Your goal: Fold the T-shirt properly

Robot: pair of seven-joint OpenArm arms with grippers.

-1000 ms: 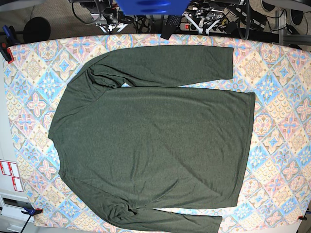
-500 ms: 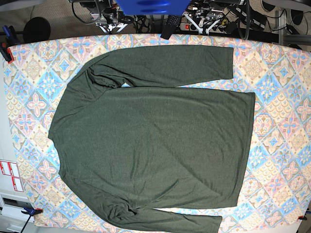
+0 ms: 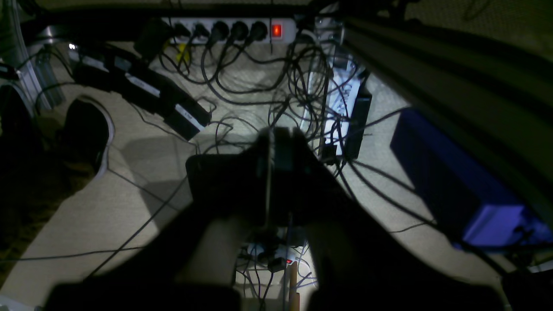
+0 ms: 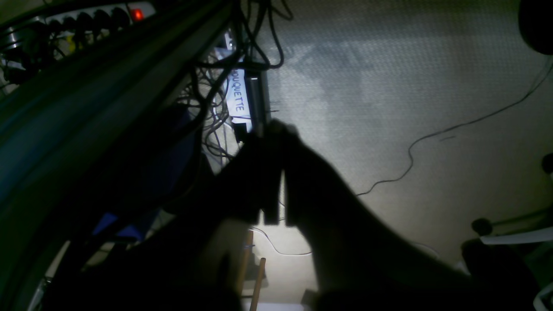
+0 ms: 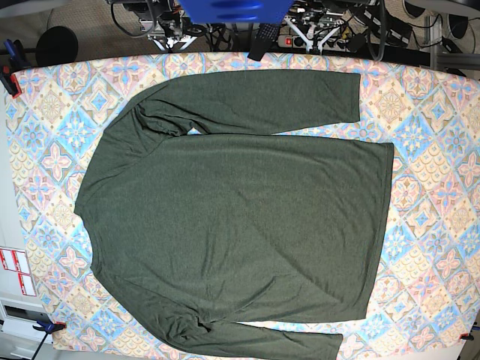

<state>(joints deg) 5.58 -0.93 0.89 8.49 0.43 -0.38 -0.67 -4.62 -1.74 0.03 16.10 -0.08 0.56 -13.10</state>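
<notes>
Left gripper [image 3: 276, 142]: fingers pressed together, holding nothing, hanging over the floor behind the table. Right gripper [image 4: 276, 129]: likewise pressed together, empty, over bare floor; both appear at the top edge of the base view.

T-shirt [image 5: 232, 217]: dark olive green, long-sleeved, spread flat on the patterned tablecloth [image 5: 435, 187], neck toward that view's left, hem toward its right. One sleeve lies along the far edge, the other along the near edge, partly cut off by the frame.

Surroundings, left wrist view: white power strip [image 3: 229, 30] with a lit red switch, tangled black cables [image 3: 302, 99], dark power bricks [image 3: 142, 90], blue box [image 3: 453, 181].

Surroundings, right wrist view: single loose cable [image 4: 453, 134] across the floor, wooden sticks [image 4: 250, 268] below the fingers.

Base view, table edges: orange clamp [image 5: 9, 79], blue clamp [image 5: 46, 326], red-and-white labels [image 5: 16, 271].
</notes>
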